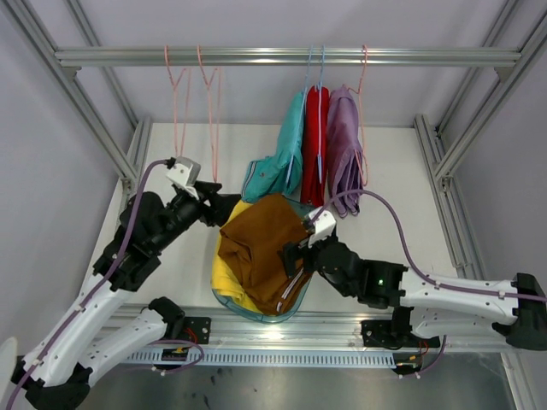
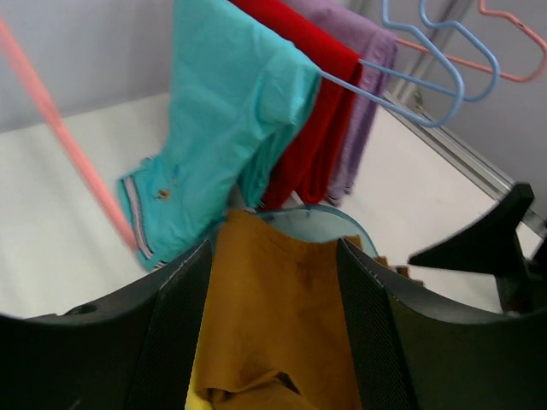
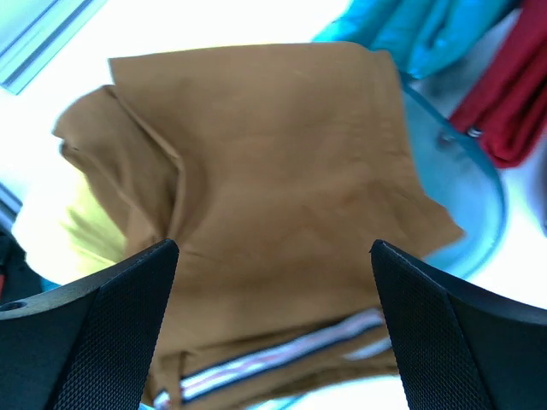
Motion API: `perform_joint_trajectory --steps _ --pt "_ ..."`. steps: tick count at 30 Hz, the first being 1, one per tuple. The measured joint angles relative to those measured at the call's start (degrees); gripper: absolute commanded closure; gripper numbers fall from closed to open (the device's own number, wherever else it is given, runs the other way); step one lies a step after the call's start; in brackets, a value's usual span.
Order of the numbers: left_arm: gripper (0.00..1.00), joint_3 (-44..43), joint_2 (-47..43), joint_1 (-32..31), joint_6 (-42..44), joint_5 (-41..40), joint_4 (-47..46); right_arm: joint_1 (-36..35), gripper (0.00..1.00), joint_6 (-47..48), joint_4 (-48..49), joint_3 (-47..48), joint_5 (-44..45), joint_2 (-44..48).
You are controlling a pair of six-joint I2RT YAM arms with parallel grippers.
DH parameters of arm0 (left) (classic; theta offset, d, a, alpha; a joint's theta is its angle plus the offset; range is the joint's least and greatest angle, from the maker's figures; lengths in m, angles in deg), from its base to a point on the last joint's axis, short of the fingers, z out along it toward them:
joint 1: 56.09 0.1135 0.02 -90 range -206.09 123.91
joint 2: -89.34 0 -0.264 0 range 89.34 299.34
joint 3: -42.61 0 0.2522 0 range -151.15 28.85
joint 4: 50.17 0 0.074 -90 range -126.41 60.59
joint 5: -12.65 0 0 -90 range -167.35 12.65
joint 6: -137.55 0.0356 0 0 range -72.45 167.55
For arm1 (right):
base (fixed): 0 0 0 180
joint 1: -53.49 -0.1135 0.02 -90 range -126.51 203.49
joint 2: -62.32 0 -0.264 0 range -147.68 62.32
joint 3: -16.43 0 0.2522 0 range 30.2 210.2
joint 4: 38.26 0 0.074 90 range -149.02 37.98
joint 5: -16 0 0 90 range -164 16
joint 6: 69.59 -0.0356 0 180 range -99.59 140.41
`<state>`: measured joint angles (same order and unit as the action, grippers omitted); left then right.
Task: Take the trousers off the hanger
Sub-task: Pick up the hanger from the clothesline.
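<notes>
Teal trousers (image 1: 278, 162), red trousers (image 1: 314, 137) and lilac trousers (image 1: 344, 145) hang on hangers from the top rail (image 1: 282, 56). The teal pair's lower end rests on the table. Brown trousers (image 1: 265, 248) lie crumpled over yellow trousers (image 1: 224, 273) in a blue tray (image 1: 295, 309). At the brown pair's upper left edge my left gripper (image 1: 224, 207) is open, and brown cloth (image 2: 273, 307) shows between its fingers (image 2: 184, 325). My right gripper (image 1: 297, 248) hovers open over the brown trousers (image 3: 273, 145), above their white side stripe (image 3: 282, 354).
Two empty pink hangers (image 1: 175, 94) (image 1: 211, 102) hang at the left of the rail. Blue hangers (image 2: 444, 85) carry the teal and red pairs. Metal frame posts (image 1: 128, 166) (image 1: 449, 162) stand at both sides of the white table (image 1: 393, 179).
</notes>
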<state>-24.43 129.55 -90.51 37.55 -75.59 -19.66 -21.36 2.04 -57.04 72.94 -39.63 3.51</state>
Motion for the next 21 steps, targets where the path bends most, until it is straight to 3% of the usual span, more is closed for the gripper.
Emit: perform_joint_trajectory --steps 11,21 --pt "0.36 -15.98 12.37 -0.24 -5.03 12.52 0.83 0.04 0.01 1.38 -1.33 -10.14 2.47 18.25" --pt "0.35 -33.81 30.14 -0.31 -6.34 15.63 1.73 1.9 0.0 1.88 -2.08 -14.08 2.12 20.92"
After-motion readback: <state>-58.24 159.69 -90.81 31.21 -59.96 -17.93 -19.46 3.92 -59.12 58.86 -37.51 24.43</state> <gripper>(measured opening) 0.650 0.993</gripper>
